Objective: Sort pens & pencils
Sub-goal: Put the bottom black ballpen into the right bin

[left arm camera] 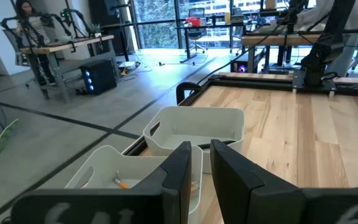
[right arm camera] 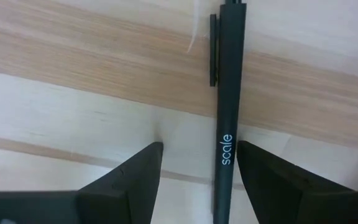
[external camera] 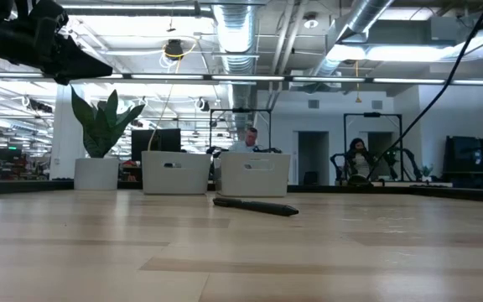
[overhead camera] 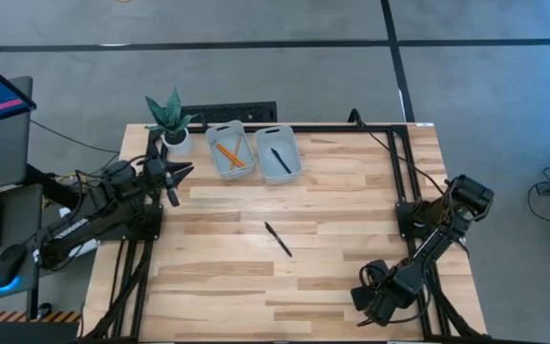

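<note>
One black pen [right arm camera: 227, 93] with "scale" printed on it lies flat on the wood, right between the right gripper's [right arm camera: 199, 152] spread fingers. A second pen [overhead camera: 278, 239] lies diagonally, well away from both grippers. The third pen [overhead camera: 280, 160] and the orange pencils [overhead camera: 229, 155] sit in bins [overhead camera: 294, 172] just ahead of the left gripper [overhead camera: 181, 172].

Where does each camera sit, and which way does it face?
High: above table, straight down; both arms, left gripper, right gripper, loose pen, bins.
Low: tabletop height, level across; left arm overhead.
Left wrist: faces bins past left gripper.
Right wrist: down at "scale" pen between open fingers.
Shared: high and low show the loose pen.
</note>
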`<act>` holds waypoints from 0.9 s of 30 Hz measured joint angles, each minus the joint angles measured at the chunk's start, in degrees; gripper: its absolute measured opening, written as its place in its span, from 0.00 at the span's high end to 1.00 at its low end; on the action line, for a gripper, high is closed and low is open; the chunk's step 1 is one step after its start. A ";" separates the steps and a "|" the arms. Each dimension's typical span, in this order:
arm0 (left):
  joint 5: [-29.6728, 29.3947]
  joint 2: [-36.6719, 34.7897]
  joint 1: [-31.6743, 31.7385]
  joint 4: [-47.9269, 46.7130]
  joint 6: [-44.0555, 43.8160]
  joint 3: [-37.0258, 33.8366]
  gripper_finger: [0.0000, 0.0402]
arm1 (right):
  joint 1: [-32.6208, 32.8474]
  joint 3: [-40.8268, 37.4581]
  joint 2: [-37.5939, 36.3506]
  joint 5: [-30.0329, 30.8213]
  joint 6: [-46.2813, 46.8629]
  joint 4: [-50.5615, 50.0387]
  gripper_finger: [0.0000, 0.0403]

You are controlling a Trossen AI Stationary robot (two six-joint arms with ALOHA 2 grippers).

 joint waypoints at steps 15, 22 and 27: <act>0.00 0.00 0.00 0.00 0.00 0.00 0.87 | -0.11 -0.02 -0.02 0.02 -4.35 -0.69 0.42; 0.00 0.00 0.00 0.00 0.02 0.00 0.87 | -0.15 -0.02 -0.02 0.13 -3.94 -1.39 0.42; 0.00 0.00 0.00 0.00 0.01 0.00 0.87 | -0.20 -0.02 -0.02 0.39 -3.93 -1.39 0.50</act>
